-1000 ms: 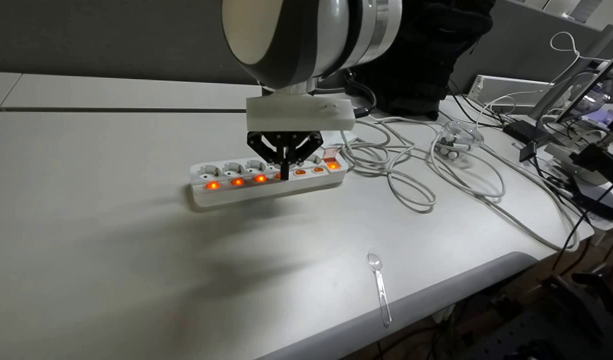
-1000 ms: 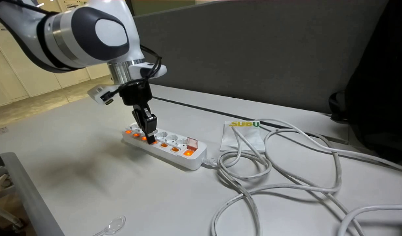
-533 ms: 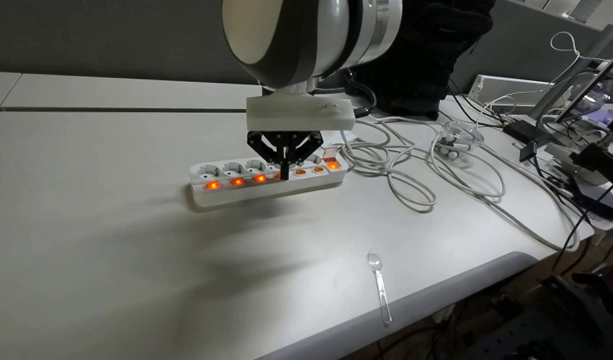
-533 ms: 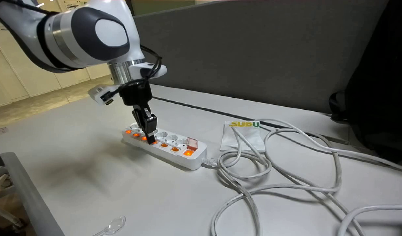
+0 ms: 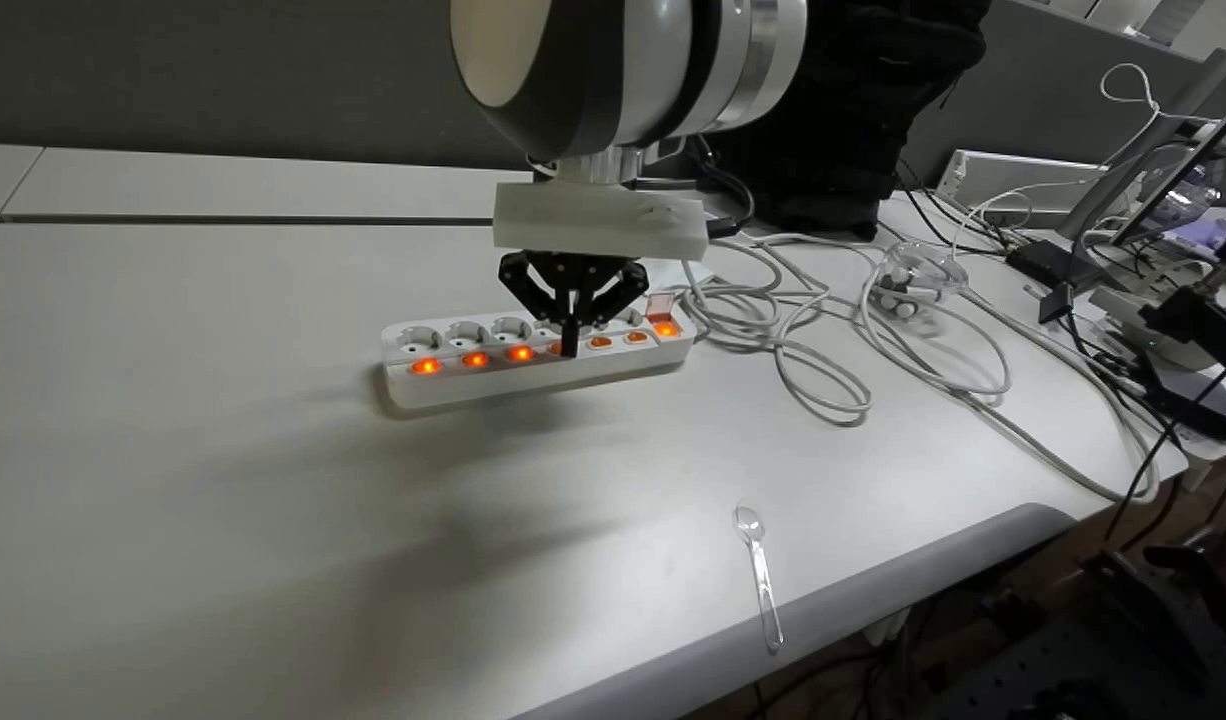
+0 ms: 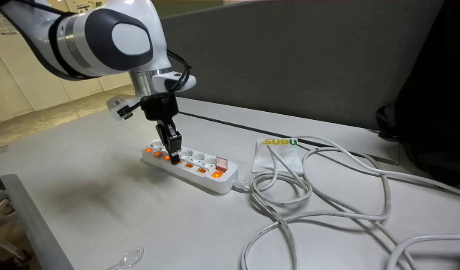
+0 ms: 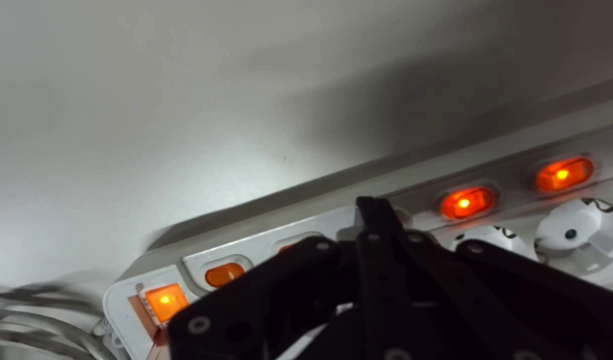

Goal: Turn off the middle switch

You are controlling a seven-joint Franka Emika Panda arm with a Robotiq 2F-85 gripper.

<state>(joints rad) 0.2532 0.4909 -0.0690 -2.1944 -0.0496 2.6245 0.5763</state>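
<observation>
Mid switch point(image 5: 555, 348) orange, mostly hidden, can't tell if lit; 4th of 7 on wht pwr strip point(image 5: 528, 376)

A white power strip point(image 7: 331, 220) slants from lower left to the right edge, two switches point(image 7: 467, 203) glowing orange at right and a square switch point(image 7: 167, 302) lit at lower left. The black gripper point(image 7: 374, 201), jaws together, hides part of the strip near center; gray cables point(image 7: 44, 325) lie lower left.

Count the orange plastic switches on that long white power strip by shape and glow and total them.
Lit oval orange plastic switches: 3
Unlit oval orange switches: 2
Oval switch partly hidden by the black gripper, glow unclear: 1
Lit square switch: 1
Total: 7
</observation>
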